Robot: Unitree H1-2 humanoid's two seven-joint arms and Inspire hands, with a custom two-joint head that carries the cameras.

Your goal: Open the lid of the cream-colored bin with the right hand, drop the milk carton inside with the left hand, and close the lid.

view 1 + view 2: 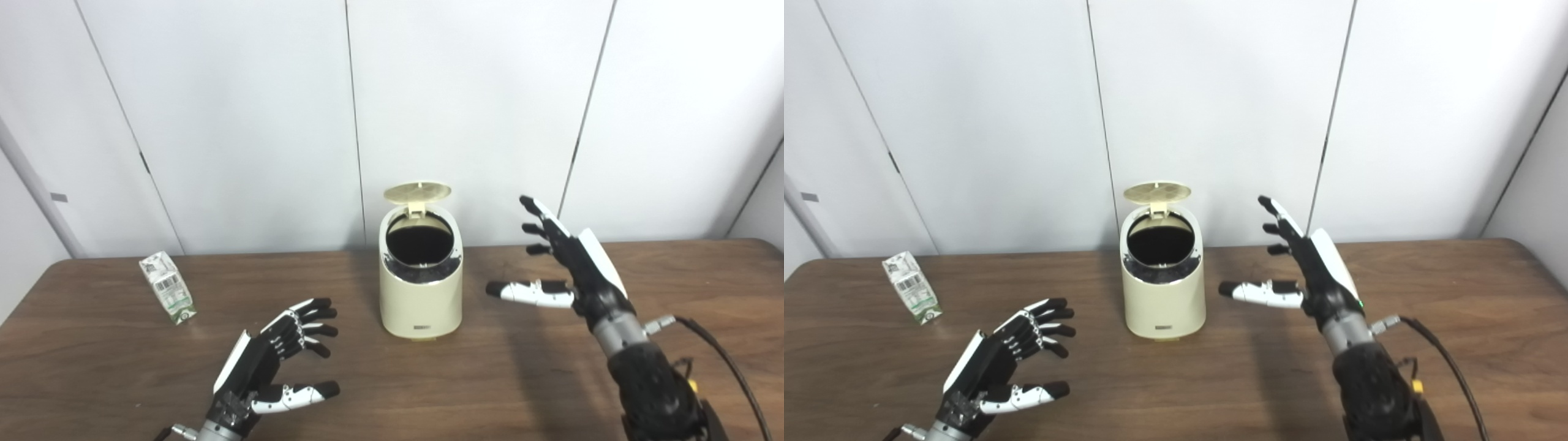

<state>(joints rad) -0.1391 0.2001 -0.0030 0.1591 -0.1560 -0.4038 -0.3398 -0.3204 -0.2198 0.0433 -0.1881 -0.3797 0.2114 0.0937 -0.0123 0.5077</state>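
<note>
The cream-colored bin (420,300) stands at the table's middle, its round lid (418,192) tipped up and back so the dark inside shows. A small white and green milk carton (167,287) stands tilted at the far left of the table. My left hand (272,358) hovers low near the front, left of the bin and right of the carton, open and empty. To the bin's right, my right hand (566,263) is raised with fingers spread, open, thumb pointing toward the bin without touching it.
The brown wooden table (520,380) runs the full width, backed closely by a white panelled wall (245,122). A black cable (723,355) trails from my right wrist toward the front right corner.
</note>
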